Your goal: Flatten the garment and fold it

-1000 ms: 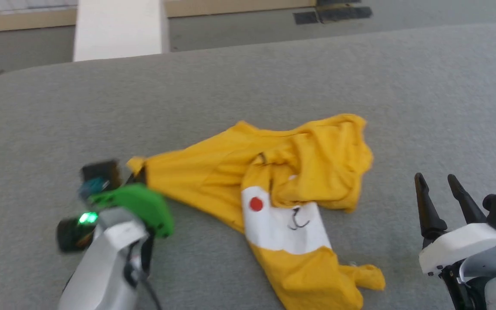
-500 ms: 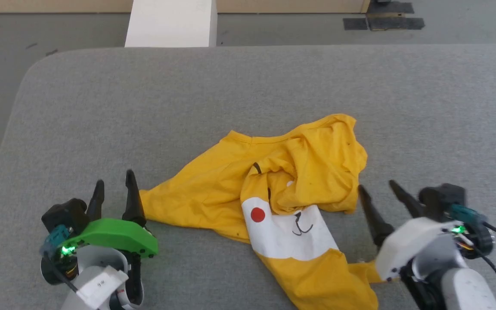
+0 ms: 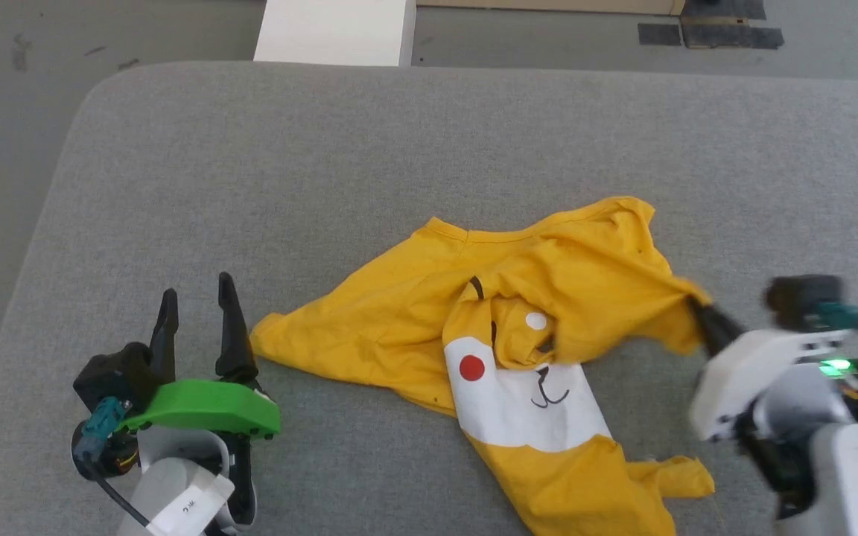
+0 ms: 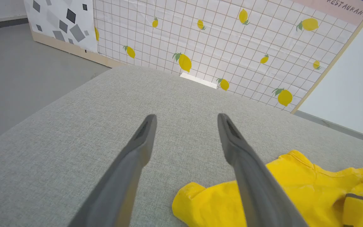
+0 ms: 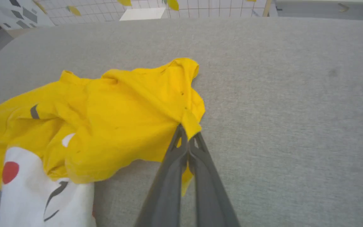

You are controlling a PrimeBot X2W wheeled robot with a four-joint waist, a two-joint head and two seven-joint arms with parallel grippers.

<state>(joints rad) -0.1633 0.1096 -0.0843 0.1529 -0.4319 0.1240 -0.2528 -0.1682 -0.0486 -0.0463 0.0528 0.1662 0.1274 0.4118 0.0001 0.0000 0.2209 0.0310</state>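
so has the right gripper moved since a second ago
Yes. Against the dark tape patches, the right gripper has swung left, from well right of them to below them, and is shut on the garment.

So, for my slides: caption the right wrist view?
Right gripper shut on an edge of the crumpled yellow garment on a grey fabric surface.

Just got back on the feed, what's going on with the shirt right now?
The right gripper is shut on the right edge of the yellow garment, which lies crumpled on the grey table. The left gripper is open beside the garment's left corner, holding nothing. The cloth is bunched over part of the cartoon face, so flattening isn't finished and no fold has been made.
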